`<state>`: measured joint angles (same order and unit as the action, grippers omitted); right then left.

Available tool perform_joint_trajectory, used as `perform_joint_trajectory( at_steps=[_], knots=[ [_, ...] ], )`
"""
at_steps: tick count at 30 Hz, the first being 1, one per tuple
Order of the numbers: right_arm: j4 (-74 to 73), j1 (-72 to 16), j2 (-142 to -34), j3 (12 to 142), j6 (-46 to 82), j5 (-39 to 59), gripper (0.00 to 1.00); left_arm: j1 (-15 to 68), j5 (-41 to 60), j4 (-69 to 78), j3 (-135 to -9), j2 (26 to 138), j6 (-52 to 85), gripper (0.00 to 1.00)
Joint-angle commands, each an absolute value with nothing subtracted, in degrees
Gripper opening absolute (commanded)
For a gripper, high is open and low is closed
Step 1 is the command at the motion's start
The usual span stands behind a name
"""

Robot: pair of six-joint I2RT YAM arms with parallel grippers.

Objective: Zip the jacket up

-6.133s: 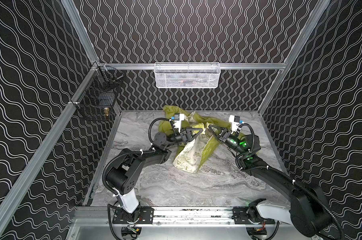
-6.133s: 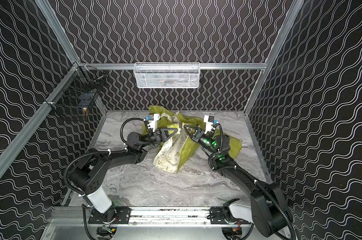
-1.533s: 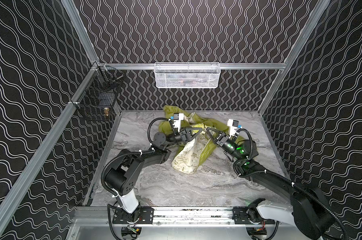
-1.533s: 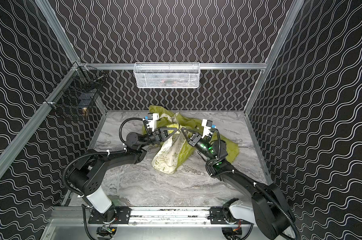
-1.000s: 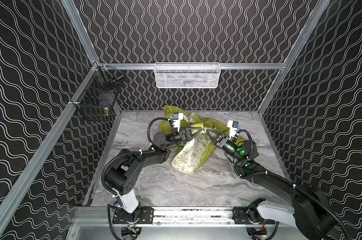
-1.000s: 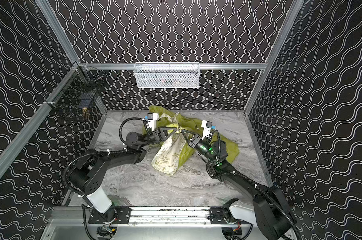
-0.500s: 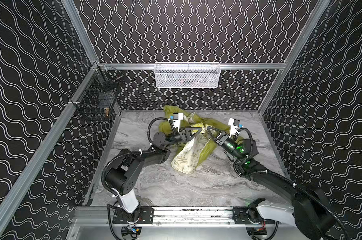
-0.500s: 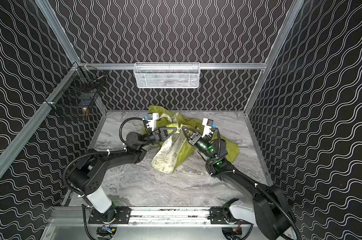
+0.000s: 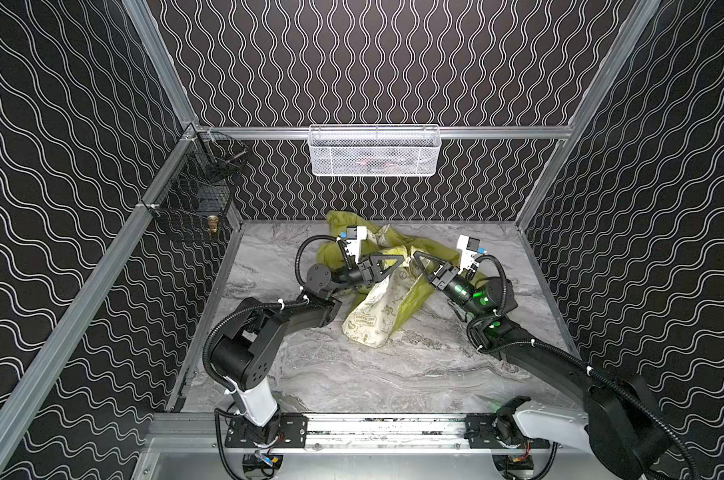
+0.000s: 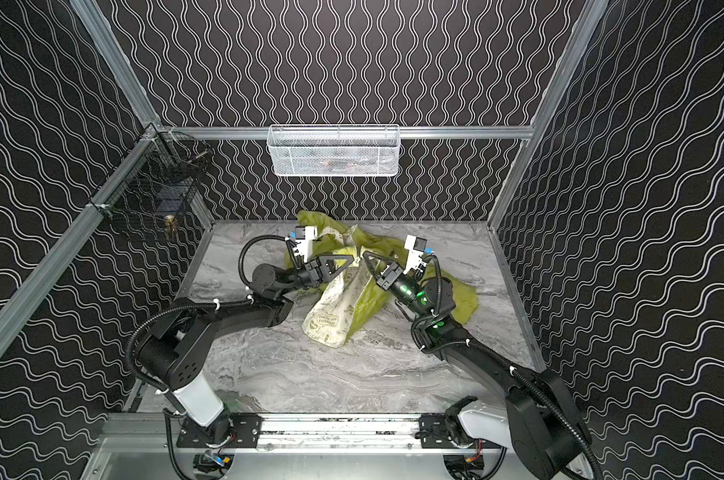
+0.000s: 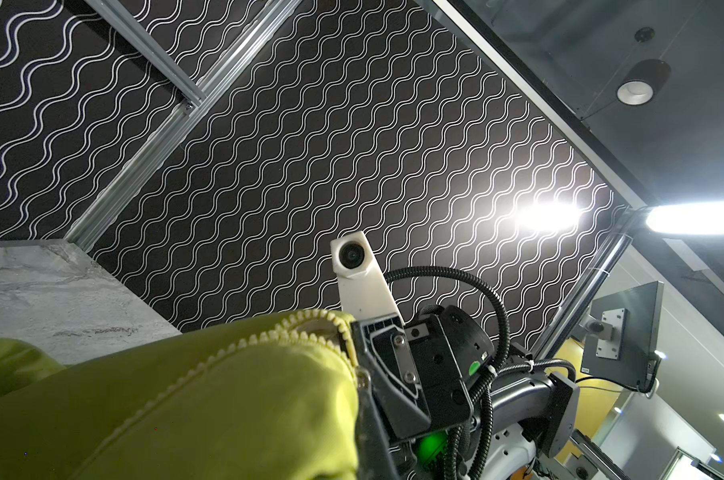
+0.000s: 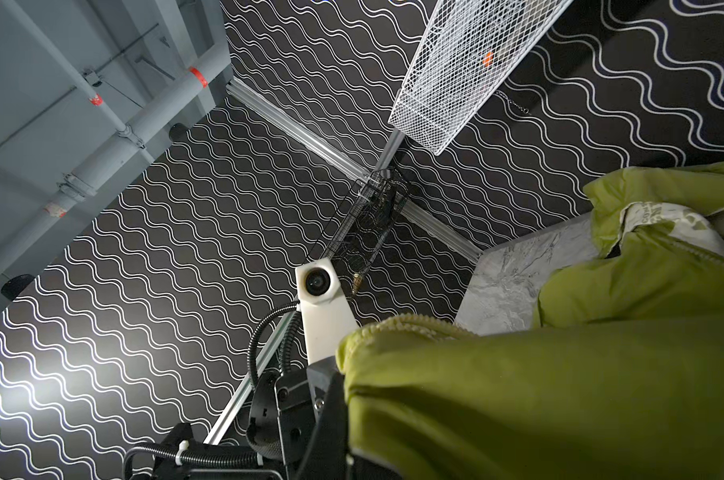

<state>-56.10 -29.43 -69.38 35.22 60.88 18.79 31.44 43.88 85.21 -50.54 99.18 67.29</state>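
Yellow-green cloth pinched up between two arms, zipper not yet joined.
The jacket (image 9: pixel 397 291) lies crumpled by the middle of the counter's (image 9: pixel 352 374) far edge, with one fold lifted clear and its cream printed lining hanging down to the marble. The left jaws and the right jaws are both clamped tight on that raised fold, tips almost meeting, and the wrist views show zipper teeth (image 11: pixel 268 336) running up to each pinch. No slider can be made out. The likely trouble: the thin fabric slides out of a pinch if the arms pull apart against the heap on the counter. The two rows of teeth may also meet twisted or offset and refuse to mate, or the close-set tips may knock together.
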Motion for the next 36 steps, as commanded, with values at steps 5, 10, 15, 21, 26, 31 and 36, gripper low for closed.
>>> perform_joint_trajectory(
  at_steps=[5, 10, 15, 21, 26, 31, 36],
  knots=[
    [-59.4, -29.9, -69.8, 35.7, 61.6, 19.6, 0.0, 31.3, 44.4, 88.8, -51.1, 99.4, 67.8, 0.0],
    [-59.3, -30.1, -69.6, 35.2, 61.6, 19.5, 0.0, 31.3, 44.4, 88.8, -51.1, 99.4, 67.7, 0.0],
    [-58.8, -30.2, -69.4, 34.8, 61.4, 19.3, 0.0, 31.3, 44.3, 88.8, -51.0, 99.2, 67.6, 0.0],
    [-58.6, -30.3, -69.3, 34.4, 61.4, 19.3, 0.0, 31.3, 44.3, 88.7, -51.1, 99.1, 67.5, 0.0],
    [-59.1, -30.4, -69.4, 34.2, 61.5, 18.6, 0.0, 31.3, 44.5, 88.8, -51.1, 99.5, 67.6, 0.0],
    [-58.5, -30.4, -68.8, 34.9, 60.9, 17.7, 0.0, 31.4, 44.4, 88.8, -50.9, 99.1, 67.5, 0.0],
    [-58.1, -30.3, -68.8, 35.3, 60.5, 16.8, 0.0, 31.3, 44.6, 88.8, -50.8, 99.0, 67.5, 0.0]
  ],
)
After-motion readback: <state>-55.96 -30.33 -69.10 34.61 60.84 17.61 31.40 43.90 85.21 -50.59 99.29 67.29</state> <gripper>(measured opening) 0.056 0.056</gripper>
